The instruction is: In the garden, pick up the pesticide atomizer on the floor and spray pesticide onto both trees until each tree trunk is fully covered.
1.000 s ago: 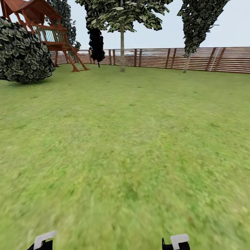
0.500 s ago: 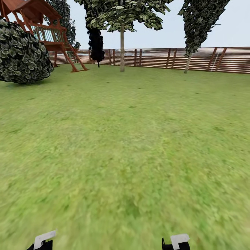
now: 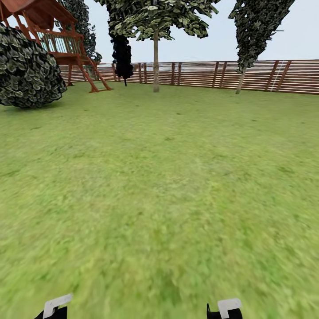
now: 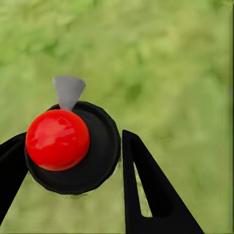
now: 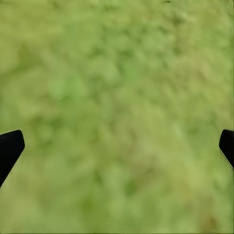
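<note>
Ideally kept the left hand (image 4: 68, 168) clenched on the pesticide atomizer (image 4: 73, 146), right hand (image 5: 117, 146) released, while crossing the floor (image 3: 168, 186).

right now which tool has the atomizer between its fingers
The left tool: its dark fingers flank the atomizer, a black body with a red cap and grey nozzle. The right tool is spread over bare grass.

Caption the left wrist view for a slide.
Left gripper closed around the pesticide atomizer, red-topped, above the blurred grass.
</note>
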Robot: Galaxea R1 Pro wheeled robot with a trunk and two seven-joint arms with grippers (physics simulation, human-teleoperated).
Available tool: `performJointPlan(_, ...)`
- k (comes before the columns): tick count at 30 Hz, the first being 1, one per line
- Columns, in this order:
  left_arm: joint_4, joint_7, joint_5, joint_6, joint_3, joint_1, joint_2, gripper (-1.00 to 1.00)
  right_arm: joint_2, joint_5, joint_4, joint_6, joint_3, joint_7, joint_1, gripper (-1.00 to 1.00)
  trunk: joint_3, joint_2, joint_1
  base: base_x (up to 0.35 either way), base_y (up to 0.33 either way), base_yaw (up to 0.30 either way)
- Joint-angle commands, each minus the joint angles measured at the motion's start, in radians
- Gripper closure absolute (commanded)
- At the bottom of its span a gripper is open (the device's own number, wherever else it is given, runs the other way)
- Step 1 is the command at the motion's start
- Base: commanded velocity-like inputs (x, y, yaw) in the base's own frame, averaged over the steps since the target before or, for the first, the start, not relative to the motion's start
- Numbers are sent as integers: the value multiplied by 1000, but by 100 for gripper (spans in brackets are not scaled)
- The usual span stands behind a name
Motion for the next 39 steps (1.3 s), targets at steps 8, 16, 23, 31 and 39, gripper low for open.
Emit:
performJointPlan(8, 0, 0, 2, -1, -1, 0, -1, 100, 0, 0, 0, 0, 0, 0, 0, -100, 0, 0, 0, 337, 0, 0)
performJointPlan(16, 0, 0, 0, -1, 0, 0, 0, 100, 0, 0, 0, 0, 0, 0, 0, -100, 0, 0, 0, 337, 0, 0)
performJointPlan(23, 0, 0, 0, -1, 0, 0, 0, 100, 0, -1, 0, 0, 0, 0, 0, -100, 0, 0, 0, 337, 0, 0)
performJointPlan(31, 0, 0, 1, 0, -1, 0, -1, 100, 0, 0, 0, 0, 0, 0, 0, -100, 0, 0, 0, 337, 0, 0)
performJointPlan(39, 0, 0, 1, 0, -1, 0, -2, 100, 0, 0, 0, 0, 0, 0, 0, -100, 0, 0, 0, 337, 0, 0)
